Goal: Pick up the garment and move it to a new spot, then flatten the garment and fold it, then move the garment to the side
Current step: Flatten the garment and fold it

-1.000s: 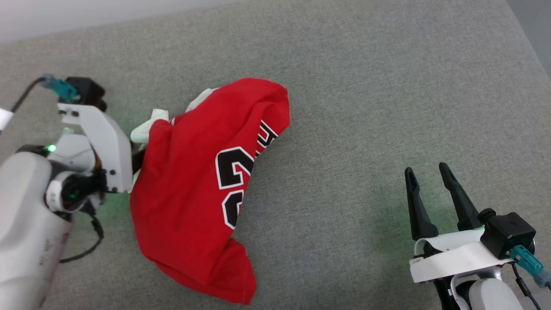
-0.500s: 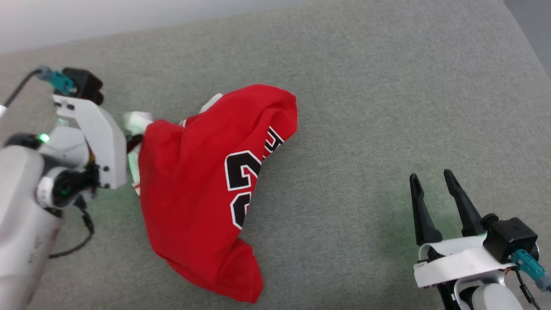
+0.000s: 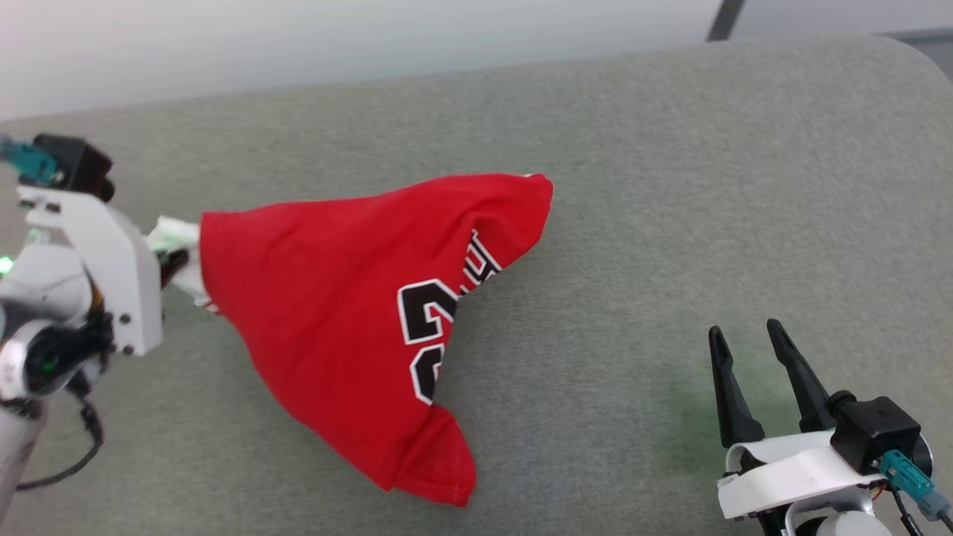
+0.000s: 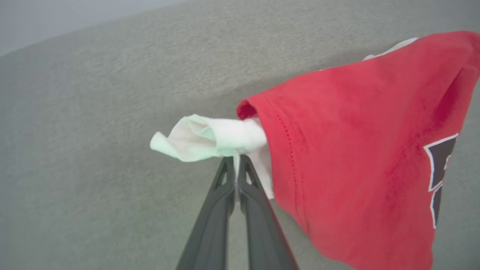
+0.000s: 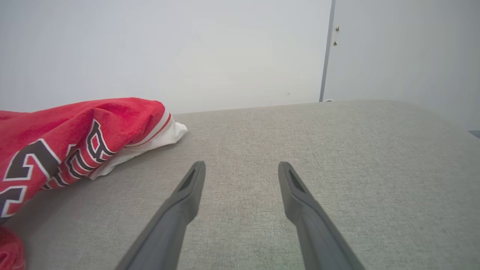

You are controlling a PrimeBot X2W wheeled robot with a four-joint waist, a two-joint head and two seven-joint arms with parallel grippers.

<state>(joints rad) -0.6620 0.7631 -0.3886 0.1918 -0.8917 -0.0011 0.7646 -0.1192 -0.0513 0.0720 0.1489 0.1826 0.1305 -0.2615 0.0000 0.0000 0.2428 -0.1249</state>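
Left gripper (image 4: 235, 163): jaws now pressed together on the white sleeve (image 4: 210, 137) of the garment (image 3: 350, 298); a second ago they stood open beside it. The red body, then a slack heap, is drawn leftward into a taut wedge, its far end resting on the grey cushion (image 3: 670, 186). Right gripper (image 3: 747, 336): wide open, empty, well apart. The pick-up appears under way; relocation remains.

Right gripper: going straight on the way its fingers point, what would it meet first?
Nothing soon: the right gripper, open, points along bare grey surface toward the wall. The garment lies left of that line. Depth is unclear.
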